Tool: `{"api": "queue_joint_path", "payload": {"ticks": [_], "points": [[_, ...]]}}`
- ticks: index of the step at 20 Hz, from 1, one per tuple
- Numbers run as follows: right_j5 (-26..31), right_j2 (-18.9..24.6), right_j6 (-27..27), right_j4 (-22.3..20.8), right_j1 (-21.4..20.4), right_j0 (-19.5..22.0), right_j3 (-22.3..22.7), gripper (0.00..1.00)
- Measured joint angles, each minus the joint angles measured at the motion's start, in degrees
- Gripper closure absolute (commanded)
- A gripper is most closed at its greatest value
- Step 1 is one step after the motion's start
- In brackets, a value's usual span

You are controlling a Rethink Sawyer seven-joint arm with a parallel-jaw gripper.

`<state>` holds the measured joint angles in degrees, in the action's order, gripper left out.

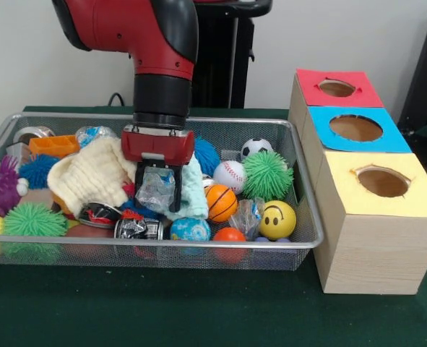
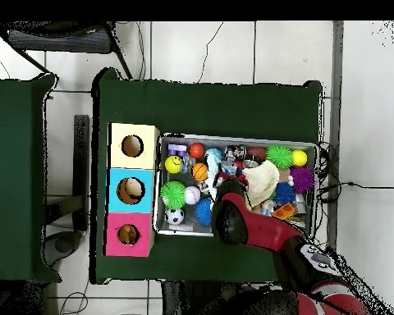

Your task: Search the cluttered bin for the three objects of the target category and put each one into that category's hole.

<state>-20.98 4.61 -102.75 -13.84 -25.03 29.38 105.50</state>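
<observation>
The silver wire-mesh bin point(image 1: 162, 244) is full of balls, cloths and crushed packaging; it also shows in the overhead view point(image 2: 237, 138). My gripper point(image 1: 158, 194) hangs over the bin's middle, open, with a crumpled clear plastic wrapper point(image 1: 155, 189) between its fingers, just above a pale teal cloth point(image 1: 196, 194). The red-surround hole point(image 1: 337, 87) is on the farthest wooden box at the right, also in the overhead view point(image 2: 128, 235). In the overhead view my arm point(image 2: 233, 220) covers the gripper.
The blue-surround hole point(image 1: 355, 128) and yellow-surround hole point(image 1: 383, 181) lie nearer the camera. In the bin are a baseball point(image 1: 230, 176), basketball point(image 1: 221, 202), soccer ball point(image 1: 256, 147), green spiky ball point(image 1: 267, 175), smiley ball point(image 1: 277, 220), cream cloth point(image 1: 94, 177) and crushed can point(image 1: 139, 228).
</observation>
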Motion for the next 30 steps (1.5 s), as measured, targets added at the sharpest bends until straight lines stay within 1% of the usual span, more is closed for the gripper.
{"api": "queue_joint_path", "payload": {"ticks": [3,5,7,10,16,21,24,30], "points": [[8.65,0.05,0.00,2.00,-1.64,-0.03,0.07,0.00],[11.12,0.05,0.00,2.52,-2.07,-0.04,0.07,0.00],[14.78,0.06,0.00,3.26,-2.61,-0.07,0.07,0.00],[17.74,0.07,0.00,3.70,-2.95,-0.06,0.11,0.00],[17.39,0.15,0.00,3.73,-3.02,0.24,1.26,0.00],[13.89,0.27,0.00,3.75,-3.14,0.87,4.47,0.00],[10.99,0.27,0.00,3.77,-3.36,0.95,6.43,0.00],[2.69,0.24,0.00,3.80,-4.57,0.95,12.16,0.00]]}}
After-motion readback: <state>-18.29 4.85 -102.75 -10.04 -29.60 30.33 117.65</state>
